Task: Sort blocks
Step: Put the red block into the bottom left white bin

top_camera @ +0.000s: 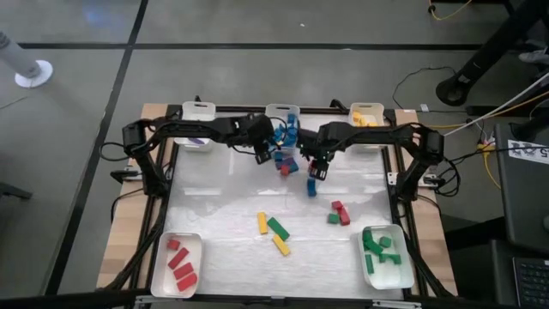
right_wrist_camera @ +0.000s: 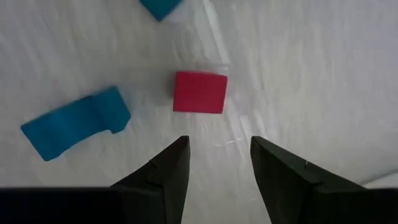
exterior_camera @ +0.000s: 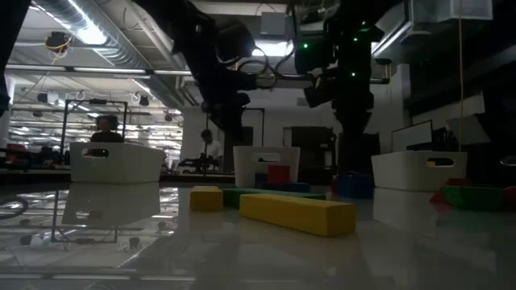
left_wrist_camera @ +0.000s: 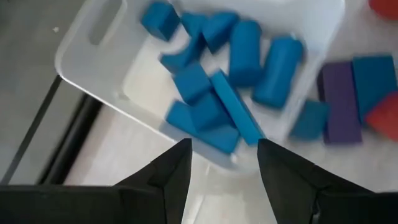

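Sorting is partly done: blue blocks [left_wrist_camera: 224,93] fill the white tray [top_camera: 281,112] at the table's far edge, red bars [top_camera: 181,266] and green blocks [top_camera: 382,253] lie in the near corner trays, while yellow bars [top_camera: 273,236], a green bar [top_camera: 277,227] and red cubes [top_camera: 340,211] remain loose mid-table, their long axes running diagonally. The left gripper [left_wrist_camera: 222,163] hovers beside the blue tray, fingers spread and empty. The right gripper [right_wrist_camera: 219,160] hangs parted, holding nothing, above a red cube [right_wrist_camera: 199,92] beside a loose blue block [right_wrist_camera: 74,129].
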Robot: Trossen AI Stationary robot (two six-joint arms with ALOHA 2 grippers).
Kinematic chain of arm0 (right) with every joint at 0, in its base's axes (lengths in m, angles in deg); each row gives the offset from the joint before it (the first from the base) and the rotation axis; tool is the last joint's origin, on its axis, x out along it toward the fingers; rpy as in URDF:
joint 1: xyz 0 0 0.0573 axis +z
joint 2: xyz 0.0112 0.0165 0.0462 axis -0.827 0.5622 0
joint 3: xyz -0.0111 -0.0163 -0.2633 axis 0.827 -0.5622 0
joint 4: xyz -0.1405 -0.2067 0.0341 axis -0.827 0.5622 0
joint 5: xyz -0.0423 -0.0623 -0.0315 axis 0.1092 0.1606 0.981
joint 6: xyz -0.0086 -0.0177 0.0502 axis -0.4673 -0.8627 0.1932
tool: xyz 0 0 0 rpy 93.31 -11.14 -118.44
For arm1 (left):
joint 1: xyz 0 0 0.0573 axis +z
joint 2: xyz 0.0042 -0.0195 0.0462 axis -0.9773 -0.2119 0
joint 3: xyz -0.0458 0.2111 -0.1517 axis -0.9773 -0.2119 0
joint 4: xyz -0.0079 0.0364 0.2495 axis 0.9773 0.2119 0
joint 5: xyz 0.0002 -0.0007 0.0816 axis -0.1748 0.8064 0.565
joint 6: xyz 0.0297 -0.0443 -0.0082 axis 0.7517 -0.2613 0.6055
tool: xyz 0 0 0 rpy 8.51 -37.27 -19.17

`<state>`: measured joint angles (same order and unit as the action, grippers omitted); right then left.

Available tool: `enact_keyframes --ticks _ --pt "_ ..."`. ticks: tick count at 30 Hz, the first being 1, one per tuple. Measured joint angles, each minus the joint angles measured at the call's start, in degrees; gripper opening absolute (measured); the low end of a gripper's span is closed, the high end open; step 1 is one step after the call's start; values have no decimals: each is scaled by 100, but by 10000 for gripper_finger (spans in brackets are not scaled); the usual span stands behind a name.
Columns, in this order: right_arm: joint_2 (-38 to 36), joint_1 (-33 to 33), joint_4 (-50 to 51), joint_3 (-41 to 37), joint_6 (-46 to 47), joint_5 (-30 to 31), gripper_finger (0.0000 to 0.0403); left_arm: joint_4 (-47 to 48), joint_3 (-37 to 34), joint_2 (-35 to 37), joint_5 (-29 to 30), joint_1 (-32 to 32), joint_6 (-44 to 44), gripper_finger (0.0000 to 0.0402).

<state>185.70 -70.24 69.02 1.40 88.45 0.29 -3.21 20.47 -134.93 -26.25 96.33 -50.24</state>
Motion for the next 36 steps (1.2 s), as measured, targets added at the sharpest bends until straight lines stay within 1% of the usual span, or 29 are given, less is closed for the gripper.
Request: enact_keyframes --ticks 3,5,8,9,13,20,29,36 --pt "-1 -220 -127 0 -203 -405 172 224 0 0 -1 -141 -30 170" --pt "-2 -343 -294 -15 -313 -810 172 315 0 1 -2 -235 -115 170" --pt "-9 -485 -649 -198 -377 -1353 172 468 0 9 -2 -386 -247 170" --pt "-9 -517 -754 -283 -384 -1432 172 511 0 9 0 -440 -261 170" --pt "-9 -519 -1228 -684 -470 -1299 172 686 -9 9 -2 -618 -247 170" --pt "-9 -511 -1843 -1178 -620 -1249 172 661 -44 11 -2 -735 -237 170" --pt "-16 -509 -2510 -1316 -622 -1152 172 648 -44 11 -1 -734 -302 170" --pt "-9 -509 -2574 -1316 -854 -1105 172 650 -44 11 0 -734 -304 170"
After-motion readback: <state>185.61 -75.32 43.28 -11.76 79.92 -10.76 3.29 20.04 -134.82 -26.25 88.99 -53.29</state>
